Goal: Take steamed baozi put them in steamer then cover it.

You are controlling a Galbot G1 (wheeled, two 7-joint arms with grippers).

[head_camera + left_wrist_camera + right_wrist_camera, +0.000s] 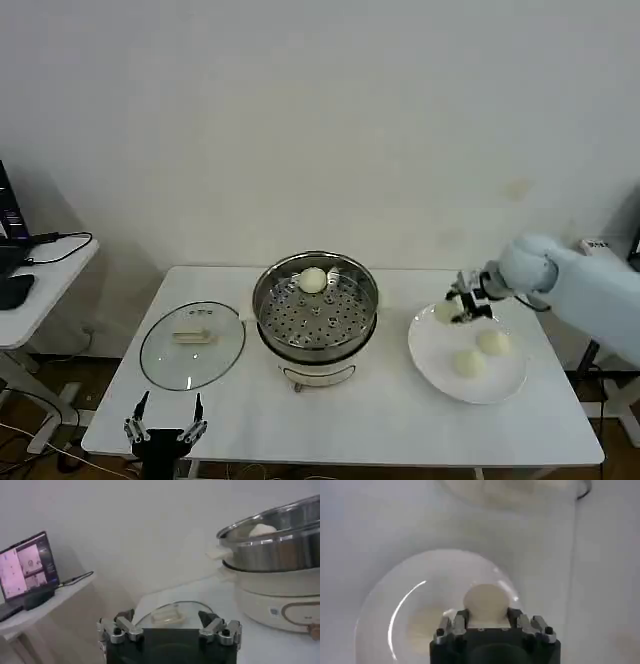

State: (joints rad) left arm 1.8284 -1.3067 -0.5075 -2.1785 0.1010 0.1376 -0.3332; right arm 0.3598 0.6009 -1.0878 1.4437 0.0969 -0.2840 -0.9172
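Jaws of the right gripper (pixel 486 611) are sitting on either side of one steamed baozi (pixel 486 601) over the white plate (pixel 432 355), closed in against its sides, so it is gripping that bun at the plate's far left edge. Two more buns (pixel 481 352) are lying on the plate nearer the robot, and a fourth (pixel 313 280) is already resting on the perforated tray at the back of the steamer (pixel 315 345), which is standing mid-surface. The cover (pixel 192 344) is lying flat on the surface (pixel 400 425) just left of the steamer, handle up. The left gripper (pixel 165 418) is waiting at the near edge of the surface in front of the cover, jaws spread wide and holding nothing.

By my reading, the second bun is being picked, so the task is roughly a quarter done. Next the right arm needs to be lifting clear of the plate, carrying the bun left over the steel rim, and releasing onto a bare patch of tray beside the first bun.
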